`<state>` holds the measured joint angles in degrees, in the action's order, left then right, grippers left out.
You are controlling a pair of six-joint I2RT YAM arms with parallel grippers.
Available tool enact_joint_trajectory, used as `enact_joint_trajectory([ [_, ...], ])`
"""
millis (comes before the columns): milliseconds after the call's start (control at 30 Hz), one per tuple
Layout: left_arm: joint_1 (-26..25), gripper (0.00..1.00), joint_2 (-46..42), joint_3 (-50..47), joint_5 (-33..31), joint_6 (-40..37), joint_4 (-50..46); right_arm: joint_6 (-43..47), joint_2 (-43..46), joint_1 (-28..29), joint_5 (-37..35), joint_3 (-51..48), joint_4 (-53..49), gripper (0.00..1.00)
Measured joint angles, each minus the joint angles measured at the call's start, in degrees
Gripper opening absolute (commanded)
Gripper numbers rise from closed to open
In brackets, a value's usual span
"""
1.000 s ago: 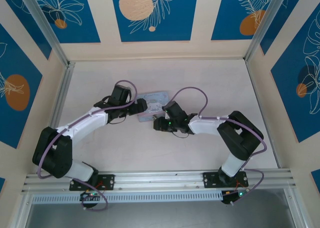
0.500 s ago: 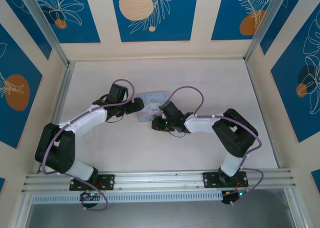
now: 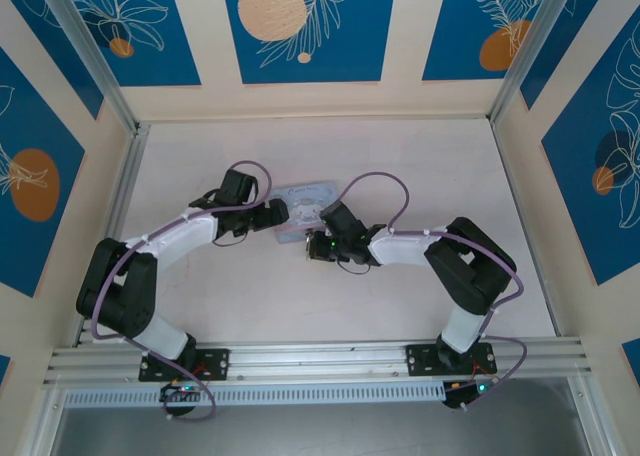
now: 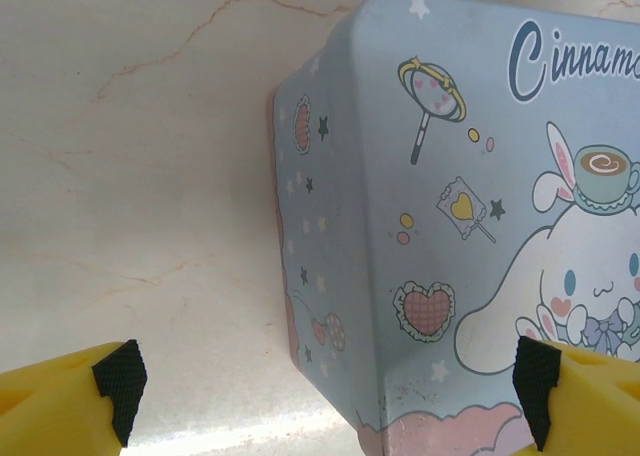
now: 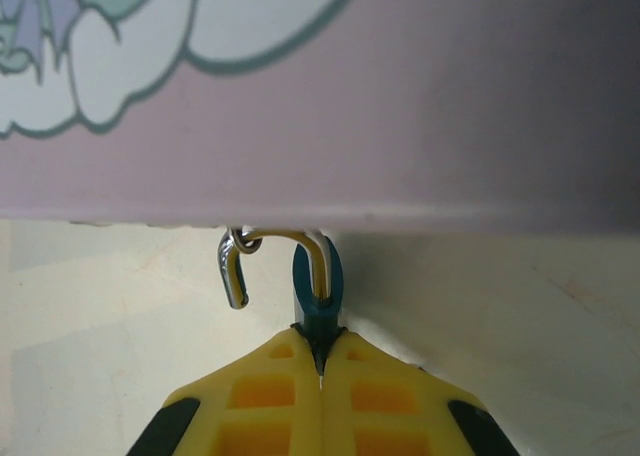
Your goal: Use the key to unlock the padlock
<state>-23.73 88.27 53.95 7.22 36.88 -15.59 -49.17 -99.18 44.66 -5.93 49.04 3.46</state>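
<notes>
The padlock [image 5: 317, 284] is a tiny dark teal lock against the side of the tin. Its silver shackle [image 5: 272, 240] stands swung open, its free end hanging loose, and is hooked through a small ring under the tin's edge. My right gripper [image 5: 320, 341] is shut on the padlock body, yellow fingertips pressed together around it. From above, the right gripper [image 3: 313, 244] sits at the tin's near edge. My left gripper [image 4: 325, 396] is open, its pads [image 4: 120, 384] straddling a corner of the tin. The key is out of view.
The pale blue cartoon-printed tin box [image 3: 305, 204] lies mid-table between both wrists; its lid and side [image 4: 440, 226] are close under the left gripper. Pale marbled tabletop [image 3: 420, 166] spreads around it, bounded by aluminium rails [image 3: 125, 186] and patterned walls.
My right gripper has closed onto the padlock body and moved slightly left toward the tin. The left arm shifted a little, its gripper staying open at the tin.
</notes>
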Motion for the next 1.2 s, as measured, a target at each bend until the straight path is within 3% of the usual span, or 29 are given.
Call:
enact_joint_trajectory([
  [667, -2.3, 0.97, 0.0, -1.2, -3.7, 0.0, 0.4, -10.4, 5.8, -4.3, 1.7, -10.4, 7.9, 0.0],
  [767, -3.1, 0.97, 0.1, -1.3, -4.0, 0.0, 1.1, -11.5, 6.4, -4.6, 2.0, -11.0, 9.5, 0.16],
  [833, -3.3, 0.97, 0.2, -1.4, -4.1, 0.0, 1.5, -12.0, 6.7, -4.6, 2.3, -11.4, 10.5, 0.2],
  [1200, -3.6, 0.97, 1.6, -1.4, -4.3, 0.0, 3.1, -12.0, 4.6, -4.6, 4.9, -13.4, 18.9, 0.25],
])
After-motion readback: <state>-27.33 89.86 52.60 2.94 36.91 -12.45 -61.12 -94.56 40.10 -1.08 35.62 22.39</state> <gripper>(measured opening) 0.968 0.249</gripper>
